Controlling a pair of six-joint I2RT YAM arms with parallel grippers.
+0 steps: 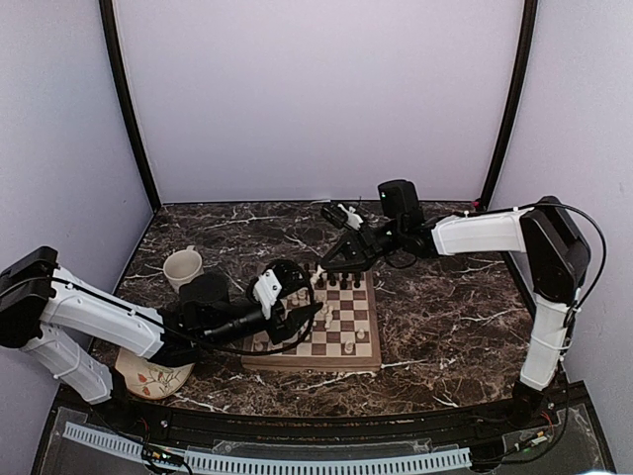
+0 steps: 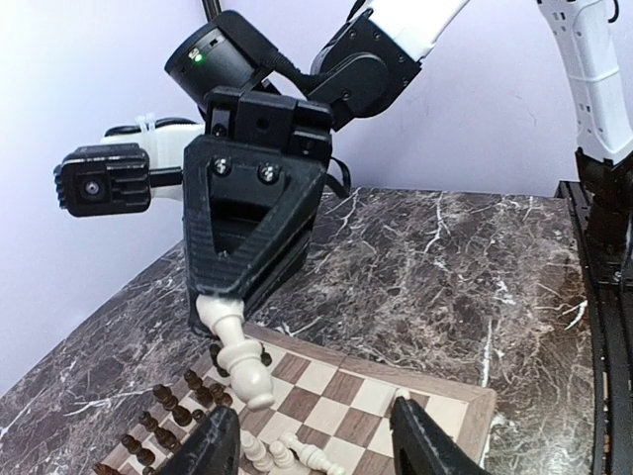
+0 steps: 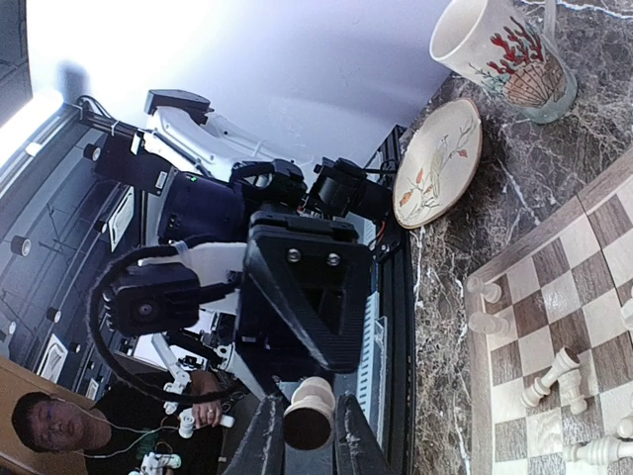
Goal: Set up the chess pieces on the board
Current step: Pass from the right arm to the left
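Note:
The board (image 1: 341,351) lies at the table's middle, also in the left wrist view (image 2: 445,404) and the right wrist view (image 3: 554,287). My right gripper (image 1: 334,263) hovers over its far edge, shut on a cream-white chess piece (image 2: 240,356), which hangs tilted from it; its base shows between the fingers (image 3: 309,418). My left gripper (image 1: 305,313) is over the board's left part, facing the right gripper, open and empty (image 2: 321,447). Dark pieces (image 2: 163,416) stand along the far rows. Several cream pieces (image 2: 297,455) stand or lie on the board.
A cream mug (image 1: 183,267) stands left of the board, seen with a coral print in the right wrist view (image 3: 499,45). A round bird-patterned plate (image 1: 148,378) lies at the near left under my left arm. Dark marble table (image 1: 445,307) stretches right of the board.

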